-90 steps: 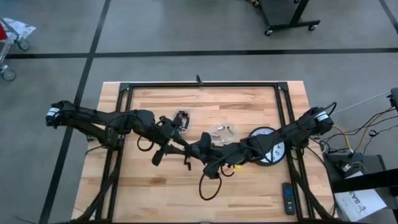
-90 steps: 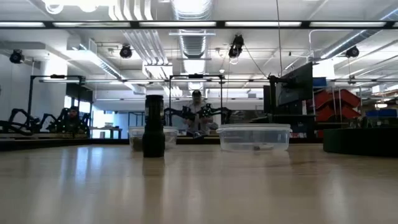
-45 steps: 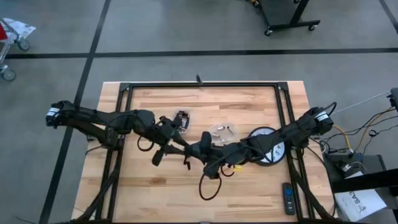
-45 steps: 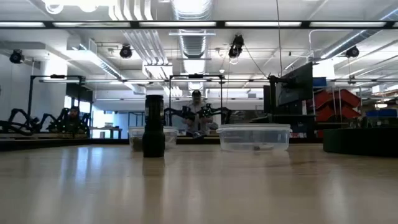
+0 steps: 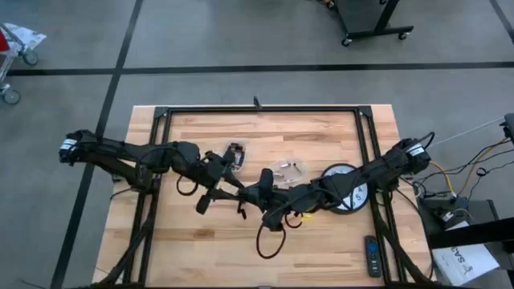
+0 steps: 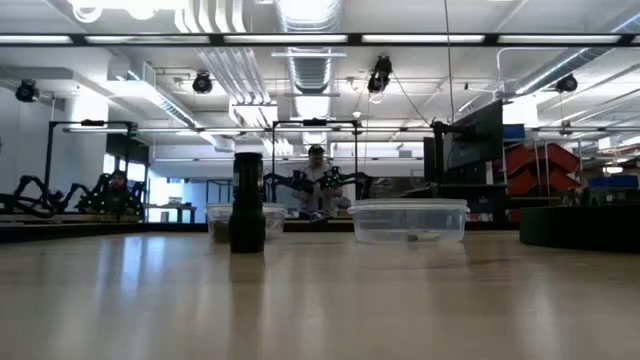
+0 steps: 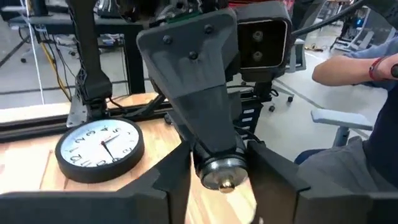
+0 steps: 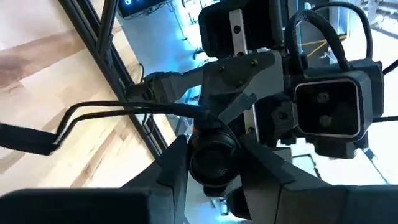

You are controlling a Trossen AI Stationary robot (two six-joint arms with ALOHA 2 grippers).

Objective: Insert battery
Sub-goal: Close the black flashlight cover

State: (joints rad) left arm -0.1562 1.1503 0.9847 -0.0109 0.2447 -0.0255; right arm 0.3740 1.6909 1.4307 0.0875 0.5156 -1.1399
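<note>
Grippers are meeting above the wooden table. The left gripper is clamping a dark cylinder, while the right gripper is gripping the same one.

Dark flashlight between both claws

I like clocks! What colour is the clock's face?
White with black numbers, on the clock; the left wrist view shows it best.

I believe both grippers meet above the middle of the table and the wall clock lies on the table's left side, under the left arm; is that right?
Not quite: the high view shows the wall clock on the table's right side, under the right arm. The left gripper and right gripper do meet above the middle.
</note>
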